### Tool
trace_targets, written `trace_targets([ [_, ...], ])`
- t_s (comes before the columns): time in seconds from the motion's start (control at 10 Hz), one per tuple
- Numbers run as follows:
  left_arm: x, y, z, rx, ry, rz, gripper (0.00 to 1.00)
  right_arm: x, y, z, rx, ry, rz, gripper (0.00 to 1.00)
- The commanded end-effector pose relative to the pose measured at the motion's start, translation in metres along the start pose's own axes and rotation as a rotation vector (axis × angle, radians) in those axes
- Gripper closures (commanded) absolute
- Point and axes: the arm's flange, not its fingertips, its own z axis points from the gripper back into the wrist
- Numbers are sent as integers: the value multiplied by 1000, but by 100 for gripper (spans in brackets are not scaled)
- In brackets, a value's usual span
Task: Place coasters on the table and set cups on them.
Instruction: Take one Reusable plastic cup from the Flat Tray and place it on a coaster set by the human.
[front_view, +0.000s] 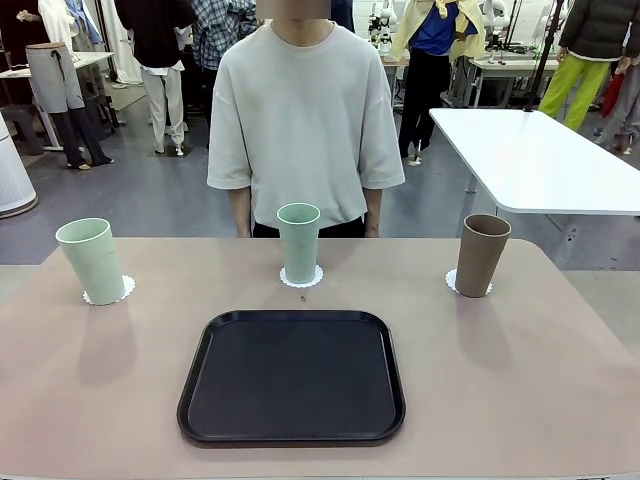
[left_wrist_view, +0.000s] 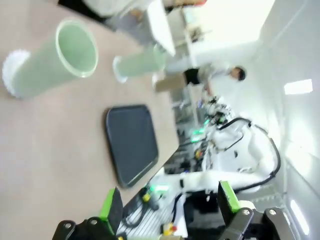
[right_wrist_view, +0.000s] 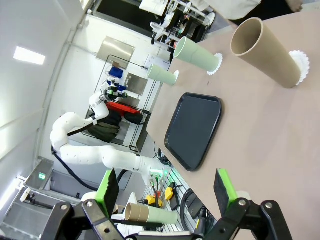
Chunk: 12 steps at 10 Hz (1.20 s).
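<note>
Three cups stand upright on the beige-pink table (front_view: 520, 380), each on its own white scalloped coaster. A pale green cup (front_view: 90, 258) stands on the left coaster (front_view: 110, 293), a second green cup (front_view: 298, 240) on the middle coaster (front_view: 301, 278), and the brown cup (front_view: 482, 254) on the right coaster (front_view: 453, 283). My left gripper (left_wrist_view: 169, 202) is open and empty, off the table's edge, well away from the nearest green cup (left_wrist_view: 55, 62). My right gripper (right_wrist_view: 166, 186) is also open and empty, far from the brown cup (right_wrist_view: 265, 52).
A black rounded tray (front_view: 292, 376) lies bare in the table's near middle. A person (front_view: 305, 110) stands at the far edge behind the middle cup. A white table (front_view: 540, 160) stands to the back right. A small speck (front_view: 304, 297) lies by the middle coaster.
</note>
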Motion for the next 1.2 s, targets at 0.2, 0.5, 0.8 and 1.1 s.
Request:
trace_targets([
  [0.2,19,-17,42,-64,91,-18,0,0,1,0,14,-9,4,0],
  [0.5,24,-16,56,-5,192,-8,0,0,1,0,14,-9,4,0],
  [0.8,21,-17,54,35,206,-39,0,0,1,0,14,-9,4,0],
  [1.1,25,-18,52,12,194,4,0,0,1,0,14,-9,4,0],
])
